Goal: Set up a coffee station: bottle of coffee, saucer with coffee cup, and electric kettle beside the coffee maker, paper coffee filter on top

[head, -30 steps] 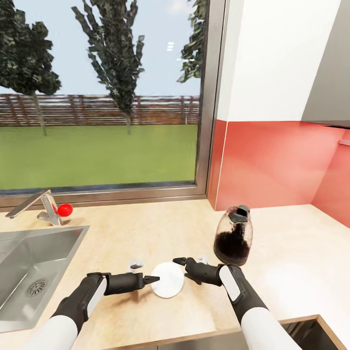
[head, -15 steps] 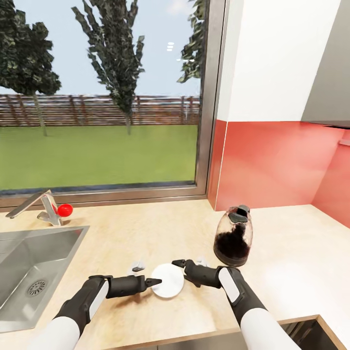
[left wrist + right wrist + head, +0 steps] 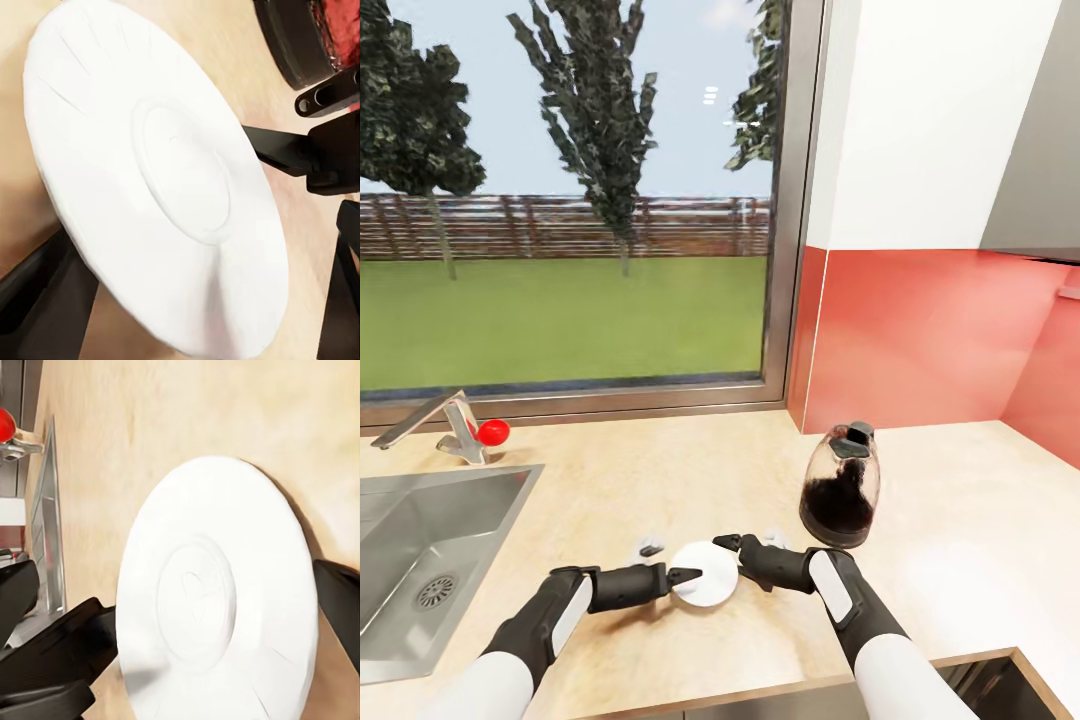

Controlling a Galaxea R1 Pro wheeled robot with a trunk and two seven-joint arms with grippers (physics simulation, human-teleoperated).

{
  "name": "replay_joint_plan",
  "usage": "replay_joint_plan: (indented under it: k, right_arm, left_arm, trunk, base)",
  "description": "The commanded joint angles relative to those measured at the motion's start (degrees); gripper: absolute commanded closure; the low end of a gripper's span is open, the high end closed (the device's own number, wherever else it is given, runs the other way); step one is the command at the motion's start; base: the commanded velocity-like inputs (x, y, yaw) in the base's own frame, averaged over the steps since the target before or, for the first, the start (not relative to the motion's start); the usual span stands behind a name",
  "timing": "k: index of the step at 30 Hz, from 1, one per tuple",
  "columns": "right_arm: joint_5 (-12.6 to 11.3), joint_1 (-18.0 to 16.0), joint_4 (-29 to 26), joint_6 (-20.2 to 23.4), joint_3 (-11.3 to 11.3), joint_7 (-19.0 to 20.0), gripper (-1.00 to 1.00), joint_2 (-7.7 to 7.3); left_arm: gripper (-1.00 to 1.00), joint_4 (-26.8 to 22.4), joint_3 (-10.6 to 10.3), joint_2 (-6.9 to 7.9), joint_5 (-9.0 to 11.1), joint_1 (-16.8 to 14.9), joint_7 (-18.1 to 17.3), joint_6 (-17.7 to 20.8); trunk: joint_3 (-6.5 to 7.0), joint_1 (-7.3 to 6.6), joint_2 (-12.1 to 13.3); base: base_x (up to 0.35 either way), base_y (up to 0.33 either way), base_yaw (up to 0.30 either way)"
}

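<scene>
Saucer (image 3: 705, 574): white disc on worktop (image 3: 660, 480), left hand (image 3: 672, 562) and right hand (image 3: 728, 546) open at opposite rims. Step, likely: grasping saucer. Next: close one hand, lift level.

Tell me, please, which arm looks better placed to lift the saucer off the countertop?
Probably left. The left pincer reaches over the saucer's rim, its fingers straddling that edge in the left wrist view; the right pincer sits at the far edge.
</scene>
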Motion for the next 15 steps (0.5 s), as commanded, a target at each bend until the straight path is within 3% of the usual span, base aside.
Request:
replay_joint_plan:
  k: [1,13,14,15]
  right_arm:
    - [0.9,-0.1,0.0,0.3,-0.4,0.0,-1.0,0.07]
    - [0.9,0.0,0.0,0.3,-0.4,0.0,-1.0,0.07]
    - [0.9,0.0,0.0,0.3,-0.4,0.0,-1.0,0.07]
    - [0.9,0.0,0.0,0.3,-0.4,0.0,-1.0,0.07]
  left_arm:
    - [-1.0,0.0,0.0,0.0,0.1,0.0,0.0,0.3]
    - [-1.0,-0.1,0.0,-0.56,0.3,0.0,0.0,0.3]
    - [1.0,-0.1,0.0,-0.64,0.3,0.0,0.0,0.3]
    - [1.0,0.0,0.0,-0.78,0.3,0.0,0.0,0.3]
  trunk:
    - [-0.15,0.05,-0.1]
    - [-0.15,0.05,-0.1]
    - [-0.15,0.05,-0.1]
    - [-0.15,0.05,-0.1]
  base:
    - [0.0,0.0,0.0]
    - [0.0,0.0,0.0]
    - [0.0,0.0,0.0]
    - [0.0,0.0,0.0]
